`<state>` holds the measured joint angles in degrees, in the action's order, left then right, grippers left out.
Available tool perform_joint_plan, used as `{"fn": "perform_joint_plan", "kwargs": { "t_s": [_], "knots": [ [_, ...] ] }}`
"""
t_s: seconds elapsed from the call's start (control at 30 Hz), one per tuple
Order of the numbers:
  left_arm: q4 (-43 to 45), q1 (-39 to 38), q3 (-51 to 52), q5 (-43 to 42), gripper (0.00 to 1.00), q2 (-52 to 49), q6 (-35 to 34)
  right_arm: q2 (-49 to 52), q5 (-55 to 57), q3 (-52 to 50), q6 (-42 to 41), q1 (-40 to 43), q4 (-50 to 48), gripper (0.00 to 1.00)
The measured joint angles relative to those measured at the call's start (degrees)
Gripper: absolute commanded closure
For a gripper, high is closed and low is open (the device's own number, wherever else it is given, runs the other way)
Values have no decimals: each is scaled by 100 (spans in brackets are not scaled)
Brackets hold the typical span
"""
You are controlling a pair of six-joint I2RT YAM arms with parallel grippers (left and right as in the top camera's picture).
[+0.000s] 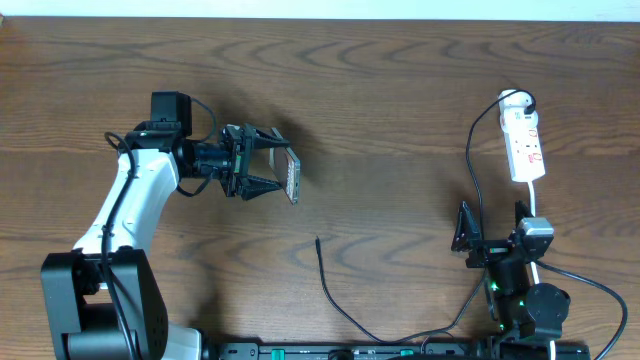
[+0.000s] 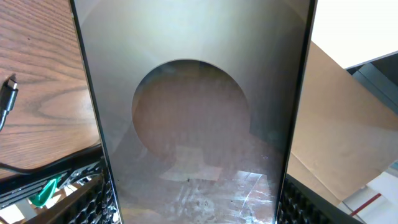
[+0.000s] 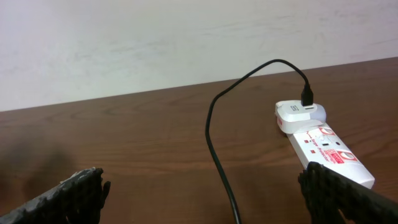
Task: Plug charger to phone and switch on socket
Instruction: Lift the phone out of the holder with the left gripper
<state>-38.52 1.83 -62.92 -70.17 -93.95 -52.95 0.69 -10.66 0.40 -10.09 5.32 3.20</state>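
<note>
My left gripper (image 1: 263,163) is shut on the phone (image 1: 292,178), holding it by its long edges, lifted and tilted above the table at the left. The left wrist view is filled by the phone (image 2: 196,124) with its round circle mark, black finger pads (image 2: 93,202) flanking its edges. The black charger cable (image 1: 335,295) lies on the table, its plug tip (image 1: 318,240) free below the phone, also visible as the tip (image 2: 7,93). At the far right sits the white socket (image 1: 525,145). My right gripper (image 1: 492,226) stands open just in front of the socket (image 3: 329,152), straddling the cable (image 3: 217,155).
A white adapter (image 3: 300,115) sits plugged at the socket's far end, with the black cable entering it. The cable (image 1: 470,170) runs down the socket's left side toward the right arm's base. A pale wall lies beyond the far table edge.
</note>
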Motion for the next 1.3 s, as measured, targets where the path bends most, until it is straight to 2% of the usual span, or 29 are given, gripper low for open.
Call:
{"fn": "perform_joint_plan", "kwargs": {
  "t_s": [1.3],
  "knots": [
    [17,0,0,0,92,0,-249,0,0,0,0,0,0,1]
  ]
}}
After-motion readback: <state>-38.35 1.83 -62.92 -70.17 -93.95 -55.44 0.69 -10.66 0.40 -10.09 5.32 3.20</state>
